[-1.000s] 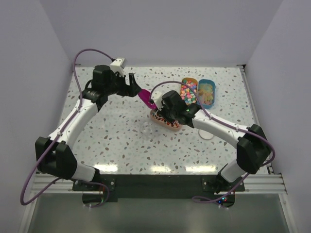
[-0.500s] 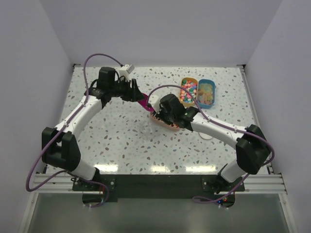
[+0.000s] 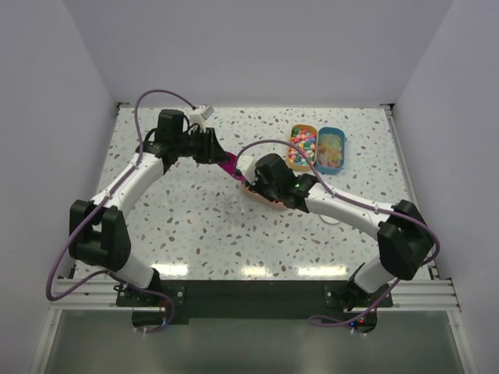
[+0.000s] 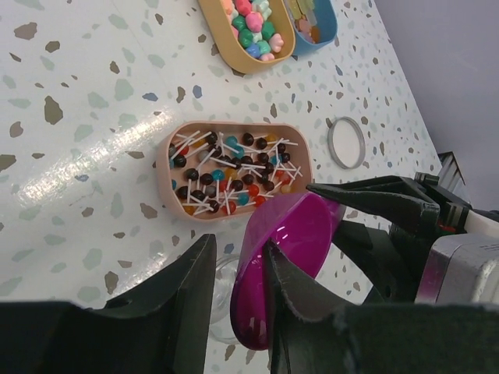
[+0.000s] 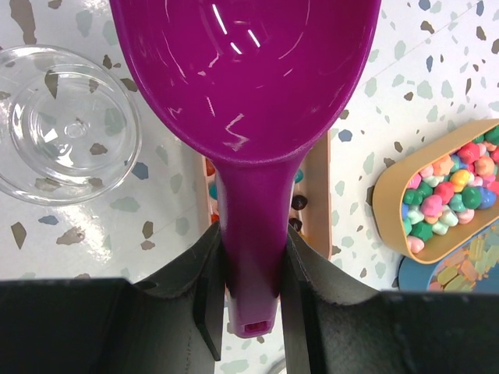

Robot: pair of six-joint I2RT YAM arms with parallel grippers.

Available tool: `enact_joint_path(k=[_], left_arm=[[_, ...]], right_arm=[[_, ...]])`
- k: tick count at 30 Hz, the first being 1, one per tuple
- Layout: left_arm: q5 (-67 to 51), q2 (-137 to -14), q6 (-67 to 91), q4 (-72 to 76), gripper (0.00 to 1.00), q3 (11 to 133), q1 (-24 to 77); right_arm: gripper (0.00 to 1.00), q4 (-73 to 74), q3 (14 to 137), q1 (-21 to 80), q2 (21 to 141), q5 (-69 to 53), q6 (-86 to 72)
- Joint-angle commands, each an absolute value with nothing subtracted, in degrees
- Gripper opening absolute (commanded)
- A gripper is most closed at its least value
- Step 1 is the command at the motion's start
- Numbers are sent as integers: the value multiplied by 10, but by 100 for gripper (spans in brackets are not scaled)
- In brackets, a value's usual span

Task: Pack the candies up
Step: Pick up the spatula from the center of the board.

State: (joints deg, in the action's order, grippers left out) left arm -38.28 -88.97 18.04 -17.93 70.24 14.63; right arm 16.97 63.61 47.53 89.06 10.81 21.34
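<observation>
Having swung in, the left gripper (image 4: 238,251) has been narrowed around the purple scoop (image 4: 290,232), a gap remaining; its handle is clamped by the right gripper (image 5: 252,261). The candies (image 4: 230,178) lie just beyond, in the peach tray (image 4: 166,160); handover is judged imminent.

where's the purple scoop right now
Top view, mid-table: the purple plastic scoop is held by its handle in the right gripper, just left of the peach tray of dark candies.

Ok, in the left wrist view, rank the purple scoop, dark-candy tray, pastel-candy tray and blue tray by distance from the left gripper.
1. purple scoop, between the fingers of the left gripper.
2. dark-candy tray, just beyond, centre.
3. pastel-candy tray, top edge.
4. blue tray, top, farther right.
</observation>
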Motion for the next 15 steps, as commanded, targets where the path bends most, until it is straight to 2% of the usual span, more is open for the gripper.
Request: enact_joint_path(k=[1,8,15], left_arm=[[-399,-894,187,-164,34,704,137],[-368,-898,158,-207,37,725,135],[-360,-888,141,-221,33,728,135]], right_arm=[[0,140,635,484,882,128,228],[0,140,633,494,883,149,239],[0,138,626,494,887,149,241]])
